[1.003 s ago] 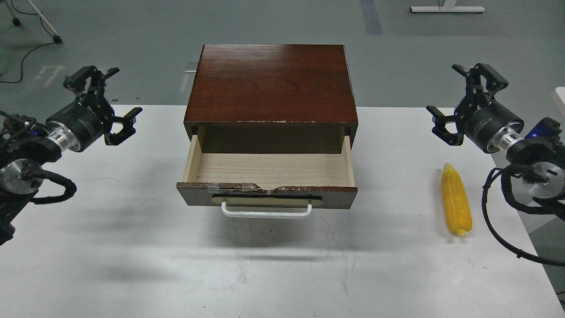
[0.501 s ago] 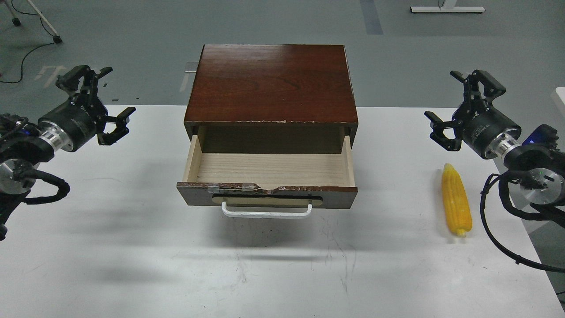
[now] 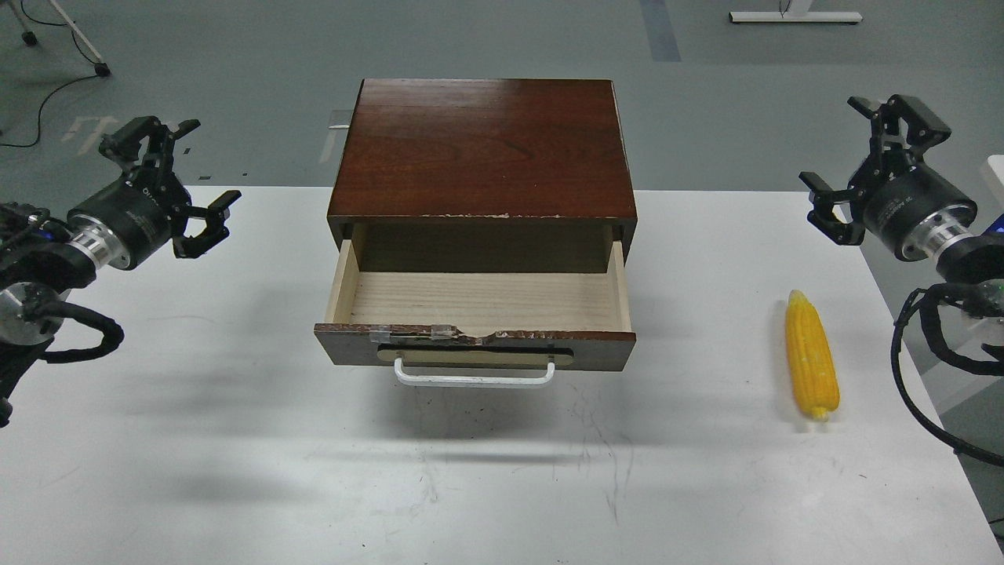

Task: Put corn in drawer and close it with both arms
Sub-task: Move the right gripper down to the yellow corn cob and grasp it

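Note:
The yellow corn [image 3: 812, 355] lies on the white table [image 3: 235, 439] at the right, pointed end away from me. The drawer [image 3: 478, 302] stands pulled open at the middle, its pale-wood tray empty, its white bar handle [image 3: 473, 377] facing me. It belongs to a dark brown cabinet [image 3: 482, 149]. My left gripper [image 3: 188, 176] is open and empty, hovering left of the cabinet. My right gripper [image 3: 859, 161] is open and empty, raised at the far right, beyond and right of the corn.
The table's right edge runs close to the corn. The grey floor lies behind the table, with a cable [image 3: 47, 98] at the far left and a white stand base [image 3: 792, 16] at the top right.
My right gripper has moved up and to the right, away from the corn. My left gripper drew slightly left earlier and now holds still. Corn and drawer have not moved.

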